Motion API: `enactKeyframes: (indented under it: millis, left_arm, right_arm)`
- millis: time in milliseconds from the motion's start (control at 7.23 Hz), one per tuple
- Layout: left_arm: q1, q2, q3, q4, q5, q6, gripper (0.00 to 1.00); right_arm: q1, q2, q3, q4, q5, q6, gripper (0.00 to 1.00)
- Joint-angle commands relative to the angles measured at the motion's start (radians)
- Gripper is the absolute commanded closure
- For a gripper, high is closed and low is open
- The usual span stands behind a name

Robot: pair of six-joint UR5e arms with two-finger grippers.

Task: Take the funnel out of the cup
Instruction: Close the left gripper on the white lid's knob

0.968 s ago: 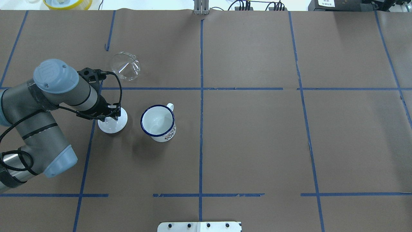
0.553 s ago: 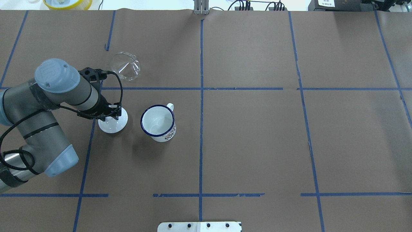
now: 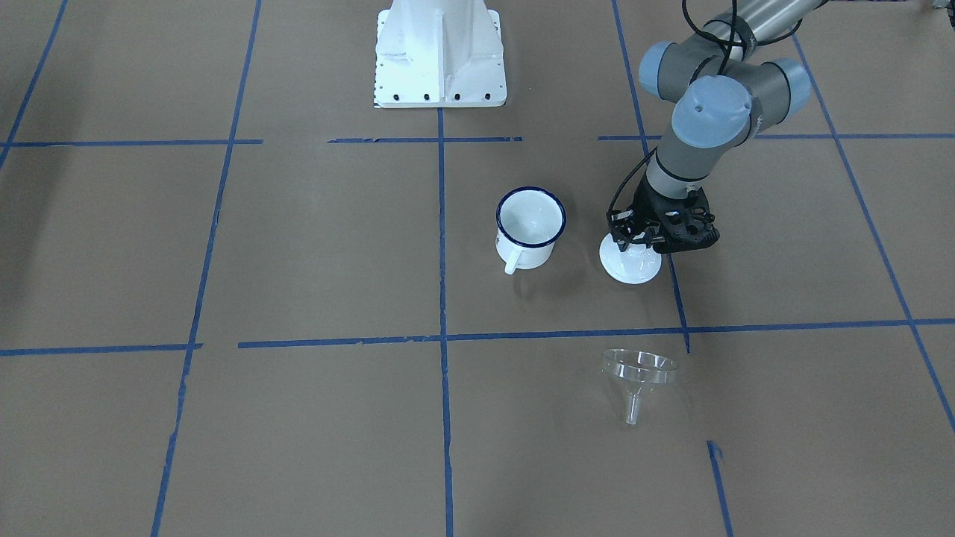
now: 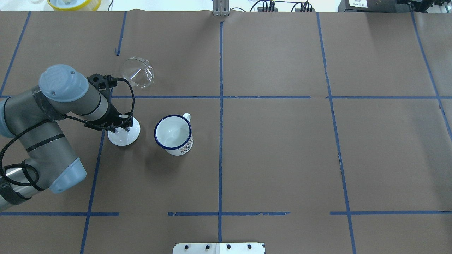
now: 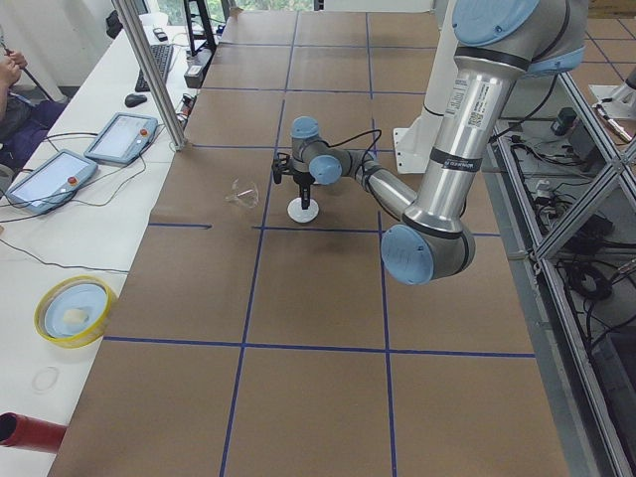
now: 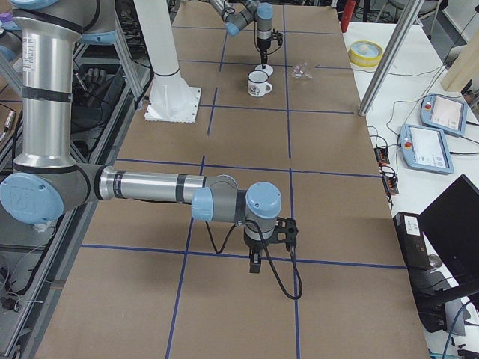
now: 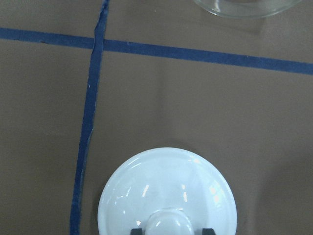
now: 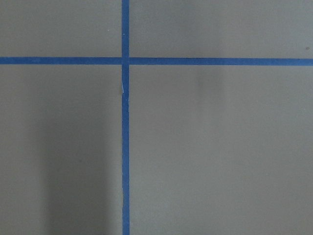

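My left pincer point(image 4: 123, 129) straddled the lid's point(image 7: 166, 186) knob point(image 7: 169, 223); whether it gripped, I couldn't tell. My right pincer was wide open. The funnel point(image 4: 137, 72) lay well apart from the empty cup point(image 4: 182, 148).

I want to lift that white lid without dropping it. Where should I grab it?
Grab the little round knob in the middle of the lid, coming straight down from above. The lid lies flat on the table, so its thin edge gives you nothing to get under, but the knob sticks up.
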Motion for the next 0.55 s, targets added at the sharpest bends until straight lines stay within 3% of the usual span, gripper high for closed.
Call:
enactKeyframes:
  millis: [0, 415]
  left_arm:
    - [-0.001, 0.000, -0.003, 0.002, 0.001, 0.000, 0.51]
    - [-0.003, -0.002, 0.002, 0.002, 0.003, 0.000, 0.50]
  right_arm:
    - [0.000, 0.000, 0.000, 0.000, 0.000, 0.000, 0.00]
    - [0.000, 0.000, 0.000, 0.000, 0.000, 0.000, 0.00]
